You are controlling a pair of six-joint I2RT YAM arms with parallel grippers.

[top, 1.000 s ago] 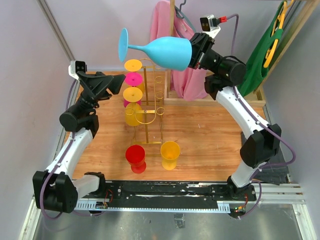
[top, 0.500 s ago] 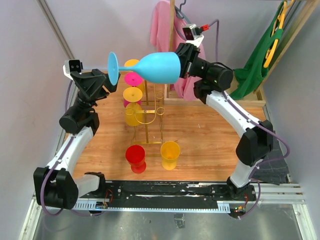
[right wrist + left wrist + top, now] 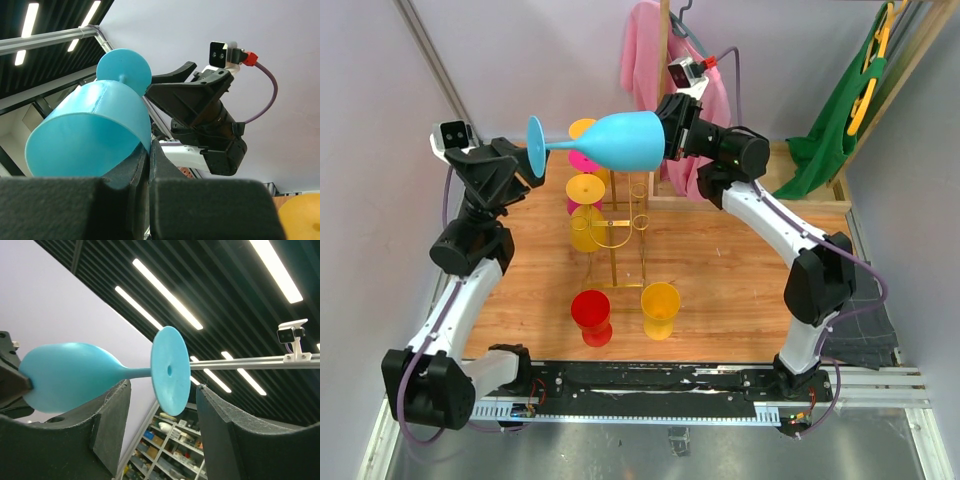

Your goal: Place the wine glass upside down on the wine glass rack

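A light blue wine glass (image 3: 620, 140) lies sideways in the air, its foot (image 3: 535, 150) pointing left. My right gripper (image 3: 668, 128) is shut on the rim of its bowl (image 3: 85, 132). My left gripper (image 3: 520, 165) is open, raised, with the glass's foot (image 3: 170, 371) between its fingers, not touching them. The gold wire rack (image 3: 620, 215) stands below on the table, with yellow and pink glasses (image 3: 586, 188) hanging upside down on its left side.
A red cup (image 3: 591, 316) and a yellow cup (image 3: 660, 308) stand on the wooden table (image 3: 740, 280) in front of the rack. A wooden clothes stand with a pink garment (image 3: 645, 60) and a green garment (image 3: 845, 110) stands behind.
My right arm has carried the blue glass left and lower. My left gripper has risen and turned up toward the glass's foot, which now sits between its fingers.
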